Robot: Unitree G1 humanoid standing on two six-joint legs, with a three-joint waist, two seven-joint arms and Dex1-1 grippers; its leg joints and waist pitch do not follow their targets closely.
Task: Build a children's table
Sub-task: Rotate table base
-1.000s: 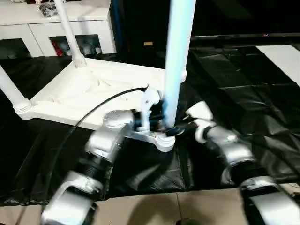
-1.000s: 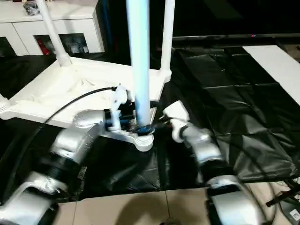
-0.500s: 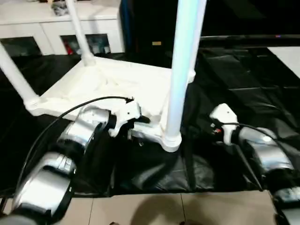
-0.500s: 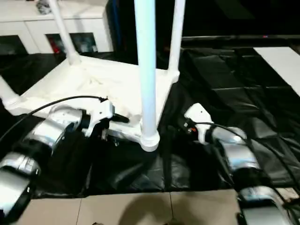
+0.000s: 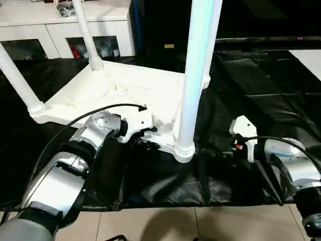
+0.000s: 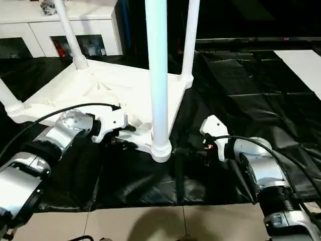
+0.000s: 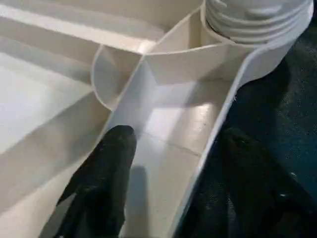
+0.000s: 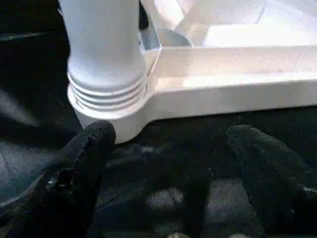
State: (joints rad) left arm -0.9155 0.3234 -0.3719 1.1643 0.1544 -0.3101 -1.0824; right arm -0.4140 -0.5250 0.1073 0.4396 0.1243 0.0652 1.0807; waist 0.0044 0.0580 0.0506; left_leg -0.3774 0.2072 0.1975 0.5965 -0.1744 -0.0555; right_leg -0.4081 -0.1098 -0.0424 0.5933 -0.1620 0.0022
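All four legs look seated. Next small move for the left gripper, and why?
Probably close the left gripper on the tabletop rim: its fingers straddle that edge beside the near leg. All four legs stand in their sockets, the right gripper is open and clear, so flipping comes next.

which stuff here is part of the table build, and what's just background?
Job:
- tabletop, lying underside up
- near leg, standing in the corner socket
- three other legs, e.g., also standing in sockets

Background:
- white cabinet behind
- black sheeting under the work
- tiled floor
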